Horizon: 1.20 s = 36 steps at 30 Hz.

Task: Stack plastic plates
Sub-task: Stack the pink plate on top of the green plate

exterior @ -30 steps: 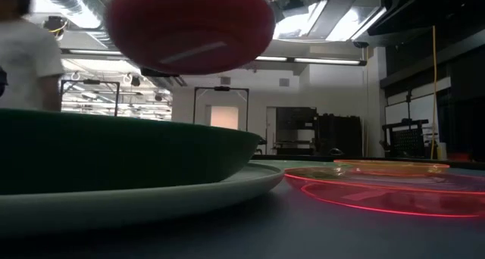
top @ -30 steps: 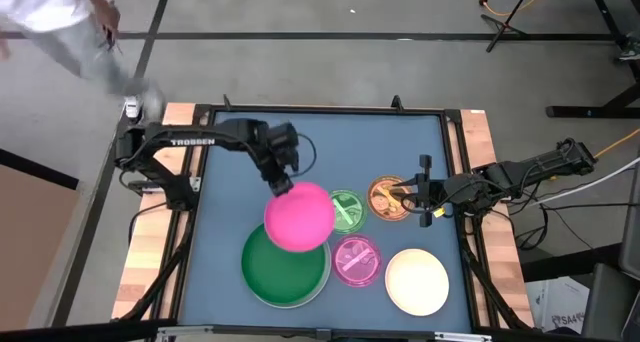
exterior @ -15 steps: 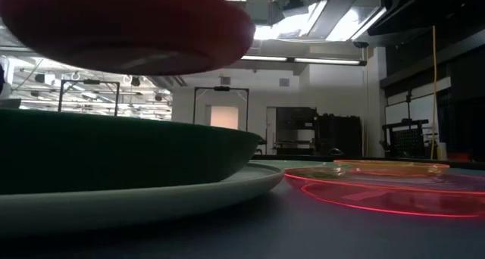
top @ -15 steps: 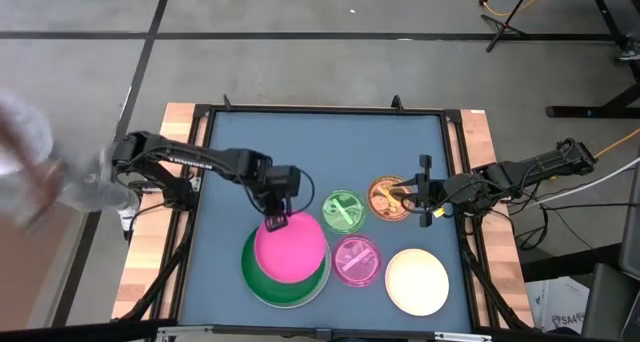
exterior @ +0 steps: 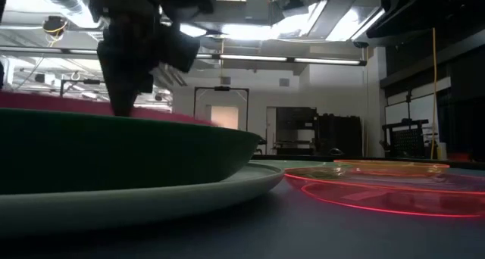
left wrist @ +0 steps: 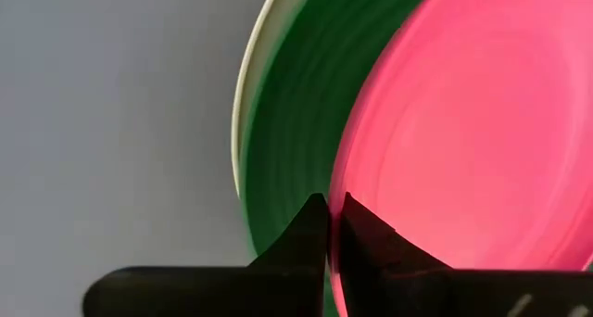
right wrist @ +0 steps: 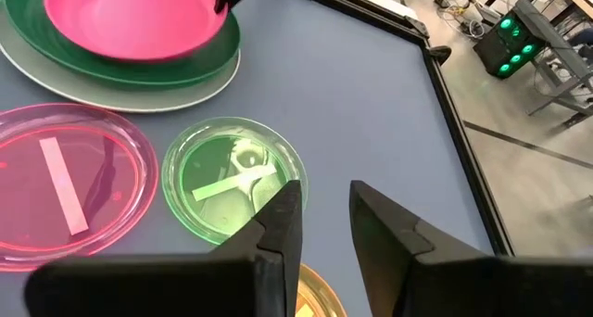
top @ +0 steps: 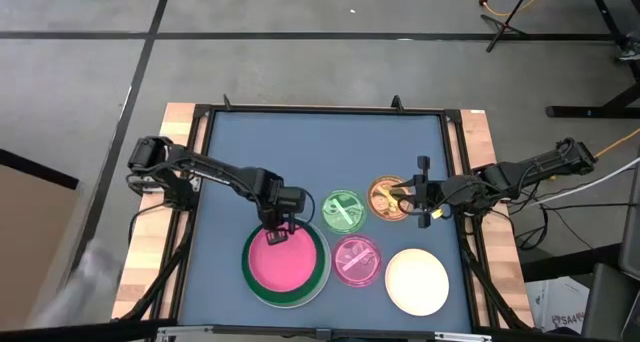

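Observation:
The medium pink plate [top: 287, 267] lies inside the dark green plate [top: 318, 272], which sits on the large white plate [left wrist: 241, 132]; this stack stands near the table's front edge. My left gripper [top: 276, 233] is shut on the pink plate's far rim. The small translucent green plate [top: 343, 210], the orange plate [top: 386, 199], the translucent pink plate [top: 357, 260] and the cream plate [top: 417, 281] lie flat on the mat to the right. My right gripper [right wrist: 324, 206] hangs open above the orange plate, touching nothing. My left gripper pinches the pink plate's rim [left wrist: 345, 183] between its two fingers, at the plate's far edge. The fingers come from above, pointing steeply down. The plate sits low in the dark green plate, its rim [exterior: 45, 101] just above the green one; whether it rests there I cannot tell.
The blue mat [top: 320, 147] is bare across the far third of the table. Wooden side rails [top: 480, 132] and a black frame border it. The small plates hold strips of tape or labels.
My left gripper has moved toward the near edge and down, tipping steeper, still shut on the pink plate. The plate was hanging partly over the far side of the green plate; it is now centred in the dark green plate. A person at the far left has left the view.

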Motion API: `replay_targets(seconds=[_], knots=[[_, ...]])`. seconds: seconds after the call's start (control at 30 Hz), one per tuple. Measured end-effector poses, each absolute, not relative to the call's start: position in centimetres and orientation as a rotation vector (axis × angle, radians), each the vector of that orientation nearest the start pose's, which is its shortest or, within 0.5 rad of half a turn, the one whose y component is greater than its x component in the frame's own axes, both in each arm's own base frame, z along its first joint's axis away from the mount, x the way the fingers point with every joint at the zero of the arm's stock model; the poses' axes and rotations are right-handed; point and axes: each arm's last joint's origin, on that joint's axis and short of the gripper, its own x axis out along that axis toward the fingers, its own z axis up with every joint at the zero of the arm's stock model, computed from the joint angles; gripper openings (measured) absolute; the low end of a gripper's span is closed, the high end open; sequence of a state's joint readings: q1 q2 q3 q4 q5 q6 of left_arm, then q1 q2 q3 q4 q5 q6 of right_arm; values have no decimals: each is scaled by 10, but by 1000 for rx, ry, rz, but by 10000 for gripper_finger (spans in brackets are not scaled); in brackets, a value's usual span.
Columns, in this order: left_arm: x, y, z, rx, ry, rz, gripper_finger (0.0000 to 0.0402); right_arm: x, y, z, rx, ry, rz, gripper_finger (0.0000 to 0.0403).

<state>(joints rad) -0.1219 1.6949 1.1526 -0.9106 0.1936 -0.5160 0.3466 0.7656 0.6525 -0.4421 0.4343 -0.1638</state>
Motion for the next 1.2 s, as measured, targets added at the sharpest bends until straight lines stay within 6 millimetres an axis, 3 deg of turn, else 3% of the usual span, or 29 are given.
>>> replay_targets(seconds=[0.23, 0.9, 1.2], knots=[[307, -43, 182, -470, 1529, 130, 10, 159, 44, 264, -385, 556, -40, 83], [307, -45, 181, -464, 1524, 128, 14, 160, 45, 263, -386, 561, -39, 83], [309, -45, 181, -458, 1502, 137, 72, 160, 45, 263, -386, 562, -39, 83]])
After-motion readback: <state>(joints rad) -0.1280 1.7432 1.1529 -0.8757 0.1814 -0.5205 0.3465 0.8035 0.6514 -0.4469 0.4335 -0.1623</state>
